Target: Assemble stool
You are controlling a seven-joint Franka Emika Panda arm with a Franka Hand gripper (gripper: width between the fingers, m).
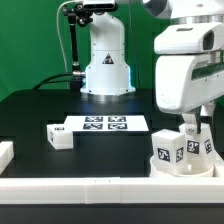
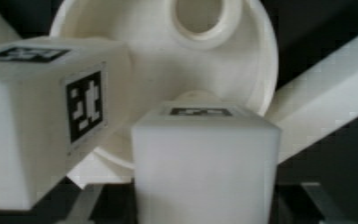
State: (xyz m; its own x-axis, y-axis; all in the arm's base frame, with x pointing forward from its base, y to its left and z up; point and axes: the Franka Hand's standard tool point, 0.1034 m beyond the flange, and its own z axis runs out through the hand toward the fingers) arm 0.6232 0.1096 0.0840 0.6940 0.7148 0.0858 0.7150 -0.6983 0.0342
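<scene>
The round white seat (image 1: 172, 169) lies at the exterior view's lower right, against the front rail. Two white tagged legs stand on it: one at the left (image 1: 165, 150) and one at the right (image 1: 208, 146). My gripper (image 1: 190, 127) hangs straight over the right leg. In the wrist view the seat (image 2: 167, 60) fills the background. A leg (image 2: 202, 160) stands between my fingers (image 2: 83, 198), and the gripper (image 2: 197, 197) is closed on it. Another tagged leg (image 2: 43, 110) stands beside it.
A third loose leg (image 1: 58, 137) lies on the black table at the left. The marker board (image 1: 105, 124) lies behind it. A white rail (image 1: 90, 187) runs along the front, with a rail end (image 1: 5, 155) at the far left. The robot base (image 1: 105, 65) stands at the back.
</scene>
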